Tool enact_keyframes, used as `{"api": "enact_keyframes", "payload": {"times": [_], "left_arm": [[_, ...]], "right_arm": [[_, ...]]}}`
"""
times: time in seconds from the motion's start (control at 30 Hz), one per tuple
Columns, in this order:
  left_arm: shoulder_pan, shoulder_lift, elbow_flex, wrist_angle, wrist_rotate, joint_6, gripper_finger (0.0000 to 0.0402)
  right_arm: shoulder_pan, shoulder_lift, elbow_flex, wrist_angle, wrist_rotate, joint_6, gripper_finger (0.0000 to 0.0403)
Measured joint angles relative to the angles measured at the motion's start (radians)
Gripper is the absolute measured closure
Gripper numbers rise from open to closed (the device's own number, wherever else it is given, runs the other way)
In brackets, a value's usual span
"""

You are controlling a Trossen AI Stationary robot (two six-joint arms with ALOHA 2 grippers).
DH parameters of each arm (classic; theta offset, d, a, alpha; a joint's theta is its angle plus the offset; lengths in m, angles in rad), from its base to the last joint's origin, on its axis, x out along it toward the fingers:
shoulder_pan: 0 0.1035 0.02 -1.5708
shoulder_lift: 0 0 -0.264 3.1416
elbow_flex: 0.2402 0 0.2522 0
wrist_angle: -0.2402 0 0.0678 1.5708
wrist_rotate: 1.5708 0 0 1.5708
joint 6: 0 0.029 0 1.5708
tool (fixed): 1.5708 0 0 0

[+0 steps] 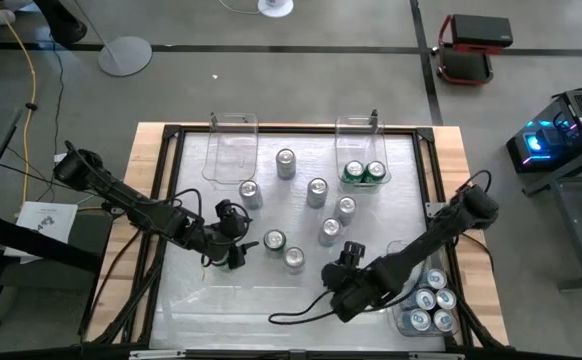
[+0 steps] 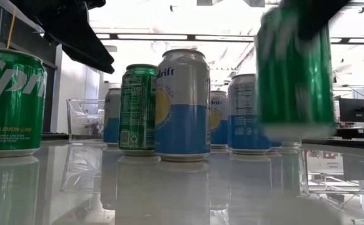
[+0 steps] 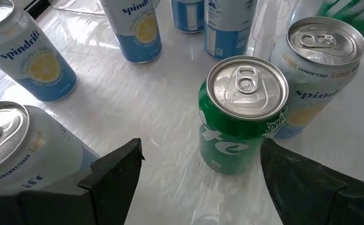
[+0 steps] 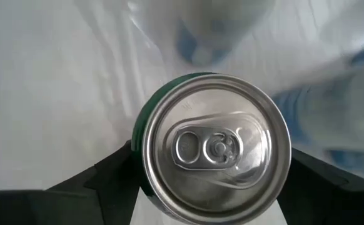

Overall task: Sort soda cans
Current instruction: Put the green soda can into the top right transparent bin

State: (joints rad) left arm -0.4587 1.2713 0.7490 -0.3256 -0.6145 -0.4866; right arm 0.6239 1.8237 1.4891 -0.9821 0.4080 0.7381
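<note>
Right pincer: my right pincer (image 4: pixel 213 164) is clamped on a green can (image 4: pixel 216 147), one dark finger on each side of it, and I'm looking straight down on its silver lid.
Held can, from the side: in the low view the green can (image 2: pixel 293 69) hangs under my pincer with its bottom rim above the counter (image 2: pixel 182 187), higher than the rims of the cans standing behind it.
Right pincer, from above: over the near right part of the counter (image 1: pixel 221 300), just beside the near bin (image 1: pixel 399 322).
Left pincer: my left pincer (image 3: pixel 201 181) is spread wide and gripping nothing.
In front of it: a second green can (image 3: pixel 241 119) stands upright between my fingers but beyond their tips, untouched.
Its neighbour: a lemon-labelled silver-and-blue can close on the right side, just behind it.
Loose cans: six silver ones stand scattered across the middle of the counter, among them one (image 1: pixel 293 258) beside that second green can (image 1: pixel 274 240).
Far right bin (image 1: pixel 361 130): two green cans (image 1: pixel 365 172) side by side.
Near bin: a cluster of blue-and-silver cans (image 1: pixel 433 300).
Far left bin (image 1: pixel 231 145): clear plastic, at the far edge.
</note>
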Motion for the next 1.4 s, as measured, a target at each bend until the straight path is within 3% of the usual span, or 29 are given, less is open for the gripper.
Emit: {"api": "enact_keyframes", "payload": {"times": [0.17, 0.33, 0.47, 0.6, 0.73, 0.87, 1.0, 1.17, 1.4], "left_arm": [[0.0, 0.0, 0.0, 0.0, 0.0, -0.003, 0.0099], [0.0, 0.0, 0.0, 0.001, 0.0, -0.008, 0.0099], [0.0, 0.0, 0.0, 0.002, 0.0, -0.008, 0.0099], [0.0, 0.0, 0.0, 0.002, -0.002, -0.007, 0.0099], [0.0, 0.0, 0.0, 0.009, -0.004, -0.002, 0.0099], [0.0, 0.0, 0.0, 0.009, -0.004, -0.002, 0.0099], [0.0, 0.0, 0.0, 0.009, -0.021, 0.002, 0.0099], [0.0, 0.0, 0.0, 0.01, -0.034, 0.01, 0.0099], [0.014, 0.0, 0.0, 0.015, -0.034, 0.011, 0.0099]], "right_arm": [[0.006, -0.142, 0.04, -0.013, 0.038, -0.111, 0.0116], [-0.03, -0.302, 0.095, -0.169, 0.24, -0.183, 0.0116], [-0.157, -0.437, 0.1, -0.288, 0.284, -0.27, 0.0116], [-0.385, -0.542, 0.1, -0.334, 0.278, -0.433, 0.0116], [-0.679, -0.596, 0.1, -0.319, 0.154, -0.644, 0.0116], [-0.98, -0.601, 0.098, -0.291, -0.074, -0.832, 0.0116], [-1.204, -0.594, -0.002, -0.122, -0.272, -0.947, 0.0116], [-1.371, -0.575, -0.178, 0.074, -0.396, -1.013, 0.0116], [-1.482, -0.502, -0.308, 0.102, -0.465, -1.065, 0.0116]]}}
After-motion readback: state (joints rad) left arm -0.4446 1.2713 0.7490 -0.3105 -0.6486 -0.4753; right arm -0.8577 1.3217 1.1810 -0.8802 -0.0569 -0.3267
